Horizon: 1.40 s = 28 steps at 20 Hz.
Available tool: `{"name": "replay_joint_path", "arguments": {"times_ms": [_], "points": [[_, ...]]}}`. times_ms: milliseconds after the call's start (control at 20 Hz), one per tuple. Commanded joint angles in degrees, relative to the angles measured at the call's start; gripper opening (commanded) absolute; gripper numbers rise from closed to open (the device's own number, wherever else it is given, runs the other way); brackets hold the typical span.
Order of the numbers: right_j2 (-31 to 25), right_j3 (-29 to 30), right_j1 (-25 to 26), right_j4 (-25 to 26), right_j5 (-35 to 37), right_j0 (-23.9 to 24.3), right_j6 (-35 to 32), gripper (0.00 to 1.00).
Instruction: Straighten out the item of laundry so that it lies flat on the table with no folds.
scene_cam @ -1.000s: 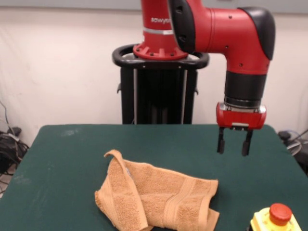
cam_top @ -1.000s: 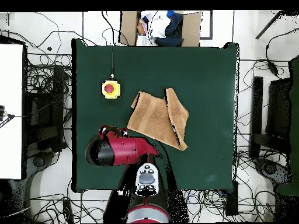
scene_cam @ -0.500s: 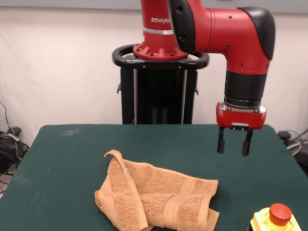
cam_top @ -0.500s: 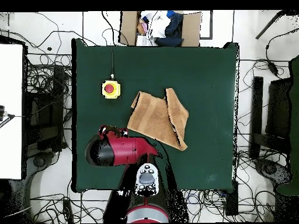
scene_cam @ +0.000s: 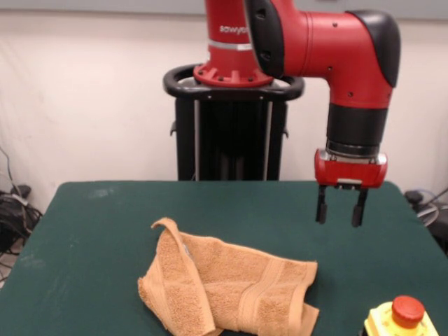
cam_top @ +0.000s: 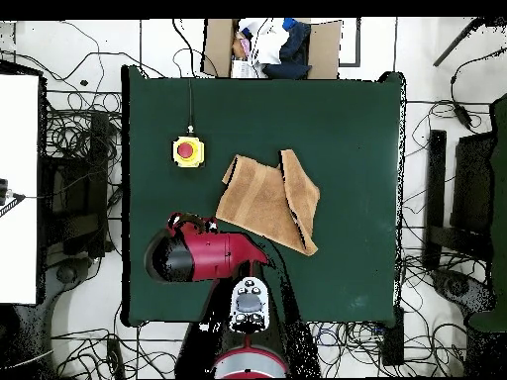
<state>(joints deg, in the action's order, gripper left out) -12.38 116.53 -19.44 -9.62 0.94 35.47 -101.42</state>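
The orange-tan towel [scene_cam: 231, 287] lies crumpled on the dark green table [scene_cam: 98, 231], its left side folded over in a long flap and a woven band running across its right part. In the overhead view the towel [cam_top: 269, 198] sits near the middle of the table [cam_top: 347, 129], with one folded strip along its right side. My gripper [scene_cam: 340, 208] hangs open and empty above the table, to the right of and behind the towel, not touching it. From overhead the arm [cam_top: 193, 254] covers the gripper.
A yellow box with a red button [scene_cam: 402, 318] stands at the front right corner in the front view; overhead the button box [cam_top: 188, 150] sits left of the towel with a cable running to the table edge. A cardboard box of items [cam_top: 272, 45] lies beyond the table.
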Motion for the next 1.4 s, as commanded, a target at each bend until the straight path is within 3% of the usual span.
{"name": "replay_joint_path", "arguments": {"times_ms": [50,300,600,1400], "points": [[-8.9,4.1,-5.1,1.4,8.1,0.5,-7.0,1.0],[-7.6,4.1,-5.2,2.0,7.9,0.0,-6.8,1.0],[-6.3,-0.6,0.6,3.9,6.2,0.0,-4.6,1.0],[-11.8,-3.6,3.2,7.3,12.6,3.2,-0.4,1.0]]}}
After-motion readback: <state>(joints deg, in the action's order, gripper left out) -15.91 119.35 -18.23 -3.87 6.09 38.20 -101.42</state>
